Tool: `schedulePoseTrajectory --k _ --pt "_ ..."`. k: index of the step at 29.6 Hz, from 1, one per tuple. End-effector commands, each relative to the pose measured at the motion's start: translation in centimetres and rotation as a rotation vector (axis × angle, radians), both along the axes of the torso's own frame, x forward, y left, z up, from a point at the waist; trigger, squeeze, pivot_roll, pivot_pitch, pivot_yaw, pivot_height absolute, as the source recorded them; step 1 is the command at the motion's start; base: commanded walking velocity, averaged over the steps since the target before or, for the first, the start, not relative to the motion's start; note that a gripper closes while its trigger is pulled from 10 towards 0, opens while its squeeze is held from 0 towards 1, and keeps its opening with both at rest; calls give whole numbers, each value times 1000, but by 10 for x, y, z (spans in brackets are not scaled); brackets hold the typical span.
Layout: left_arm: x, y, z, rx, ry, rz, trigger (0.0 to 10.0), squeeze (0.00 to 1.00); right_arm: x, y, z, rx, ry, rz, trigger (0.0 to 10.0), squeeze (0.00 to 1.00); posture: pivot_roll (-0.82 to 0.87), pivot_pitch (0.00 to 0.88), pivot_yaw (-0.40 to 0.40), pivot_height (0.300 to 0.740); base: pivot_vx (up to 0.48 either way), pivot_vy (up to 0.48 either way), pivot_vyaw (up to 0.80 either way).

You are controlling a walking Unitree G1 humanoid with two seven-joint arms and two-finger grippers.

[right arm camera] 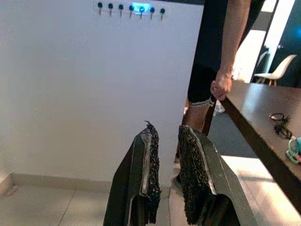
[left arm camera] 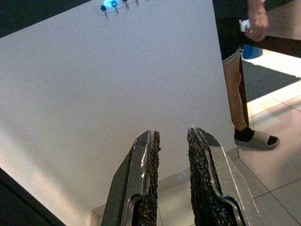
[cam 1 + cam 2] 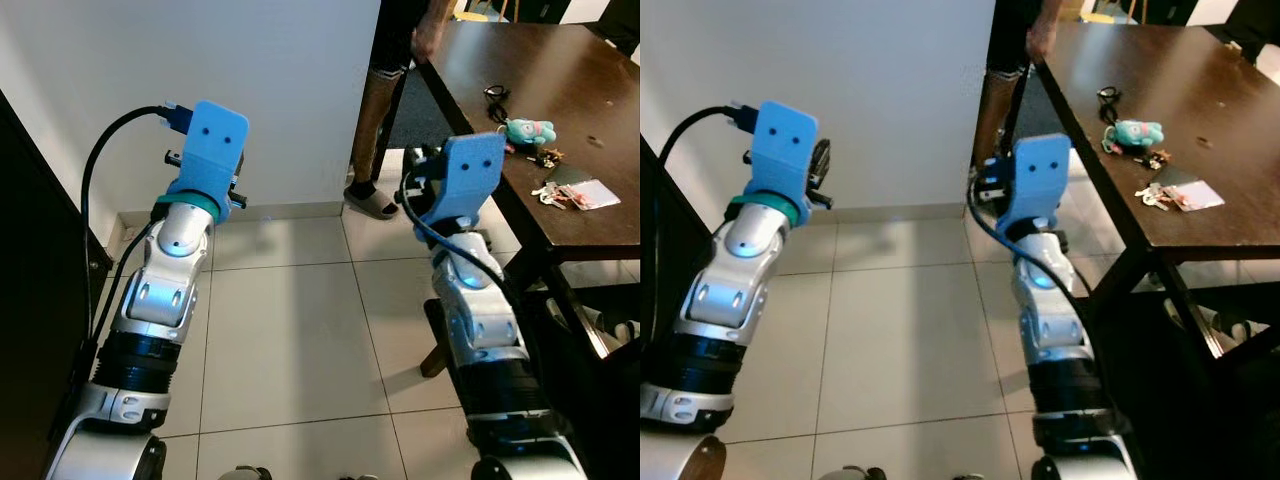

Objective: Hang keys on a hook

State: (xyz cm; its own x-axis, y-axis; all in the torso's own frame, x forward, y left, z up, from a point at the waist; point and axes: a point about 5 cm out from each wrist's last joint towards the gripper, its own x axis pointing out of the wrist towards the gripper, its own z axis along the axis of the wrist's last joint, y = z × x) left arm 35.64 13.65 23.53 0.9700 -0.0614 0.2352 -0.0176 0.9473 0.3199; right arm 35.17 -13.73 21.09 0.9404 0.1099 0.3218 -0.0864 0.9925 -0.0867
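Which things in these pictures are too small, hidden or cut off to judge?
- Keys on the table: too small to count, eye views.
- Hook rack: tiny at the top edge, right wrist view; free hooks unclear.
- Person: cut off above, every view.

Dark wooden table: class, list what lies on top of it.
On the dark wooden table: a turquoise plush keychain, a bunch of keys, a pale card, a black cord. Anything under the card is hidden.

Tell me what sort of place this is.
Probably a home's dining area near an entry: a dark wooden table with keys on it, a tiled floor, and a row of hooks high on a white wall.
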Motion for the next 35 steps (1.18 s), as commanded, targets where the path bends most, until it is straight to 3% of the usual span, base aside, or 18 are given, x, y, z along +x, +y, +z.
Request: schedulePoseTrajectory --k 1,15,35 --pt "-2 -1 -2 -5 3 -7 10000 0 -2 2 0 3 -10 8 10000 0 73 0 72 740 0 0 0" --pt "-1 1 -7 11 13 -5 10000 0 0 3 -5 -5 9 6 10000 0 75 0 71 740 0 0 0" --pt "0 3 -7 19 5 3 10000 0 -1 9 -6 -20 9 39 10000 0 69 0 66 740 461 0 0"
